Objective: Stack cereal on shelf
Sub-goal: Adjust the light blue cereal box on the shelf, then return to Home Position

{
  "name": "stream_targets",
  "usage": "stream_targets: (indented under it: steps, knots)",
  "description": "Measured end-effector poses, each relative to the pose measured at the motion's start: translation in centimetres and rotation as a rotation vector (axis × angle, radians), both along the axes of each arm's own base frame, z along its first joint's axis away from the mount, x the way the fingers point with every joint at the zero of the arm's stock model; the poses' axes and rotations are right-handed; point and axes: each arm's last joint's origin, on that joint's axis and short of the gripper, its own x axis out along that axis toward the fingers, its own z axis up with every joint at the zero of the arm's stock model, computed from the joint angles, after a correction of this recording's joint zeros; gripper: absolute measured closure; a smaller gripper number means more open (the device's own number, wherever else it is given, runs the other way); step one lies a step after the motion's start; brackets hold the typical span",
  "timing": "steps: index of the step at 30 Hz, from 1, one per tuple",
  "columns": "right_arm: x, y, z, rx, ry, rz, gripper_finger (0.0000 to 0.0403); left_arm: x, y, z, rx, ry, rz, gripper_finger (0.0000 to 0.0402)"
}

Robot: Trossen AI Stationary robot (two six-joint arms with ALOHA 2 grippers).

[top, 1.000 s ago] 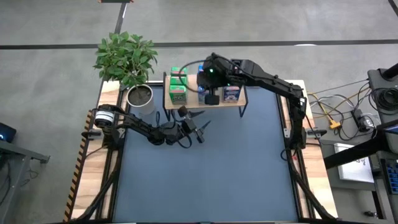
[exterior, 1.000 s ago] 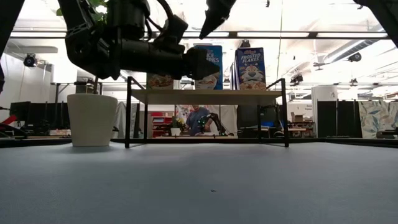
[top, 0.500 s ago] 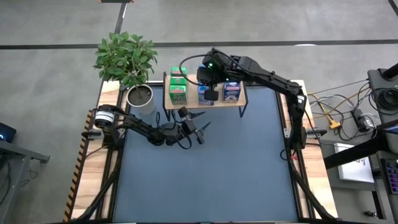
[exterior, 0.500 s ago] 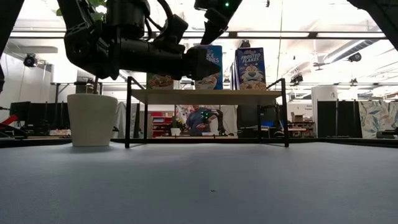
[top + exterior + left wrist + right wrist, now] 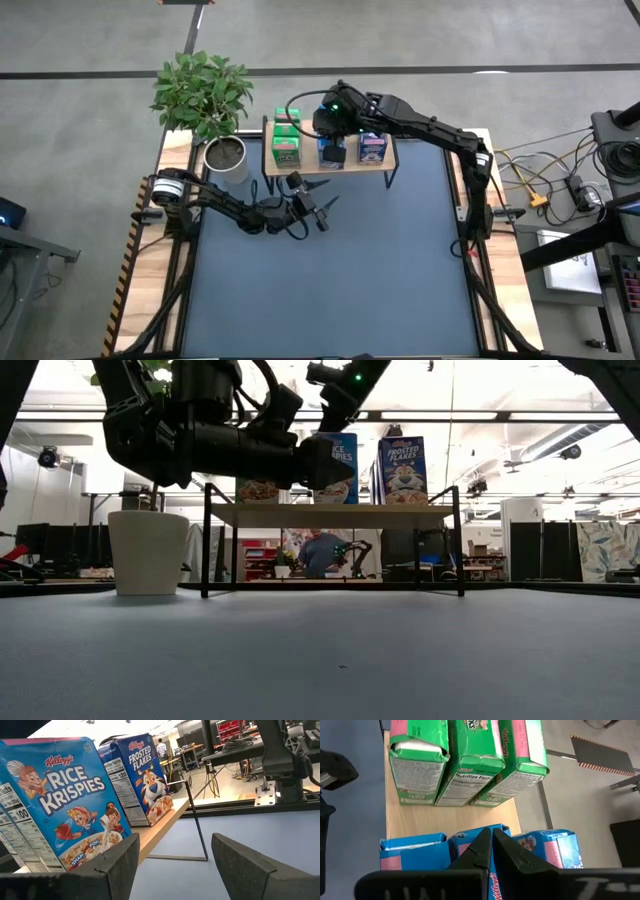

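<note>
While the right gripper (image 5: 490, 851), fingers pressed together, hovers above the blue Rice Krispies boxes (image 5: 470, 845) standing beside the green boxes (image 5: 465, 760) on the shelf (image 5: 330, 172), it should nudge gently, squaring rows without toppling; the left gripper (image 5: 172, 865) waits spread, just before the shelf.

Potted plant (image 5: 203, 92) in white pot (image 5: 148, 552) at far-left table corner. Dark blue tabletop (image 5: 330, 270) w/ wood side strips. Cables (image 5: 545, 185) on floor right of table. Person (image 5: 318, 550) in bkgd, probably at a workbench.
</note>
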Motion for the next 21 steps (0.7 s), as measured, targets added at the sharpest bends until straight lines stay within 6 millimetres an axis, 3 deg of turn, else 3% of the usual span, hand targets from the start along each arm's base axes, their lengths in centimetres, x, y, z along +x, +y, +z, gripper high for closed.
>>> stream_targets:
  steps: [15,21]
  knots:
    - [-0.4,0.1,1.0,-0.008,-0.036,-0.032,0.0394,0.0,0.0,-0.2,0.001,0.016,0.000,0.0171]
    - [-1.7,1.4,2.6,-0.012,-0.051,-0.013,0.0394,0.0,0.0,-0.3,0.001,0.028,0.000,0.0171]
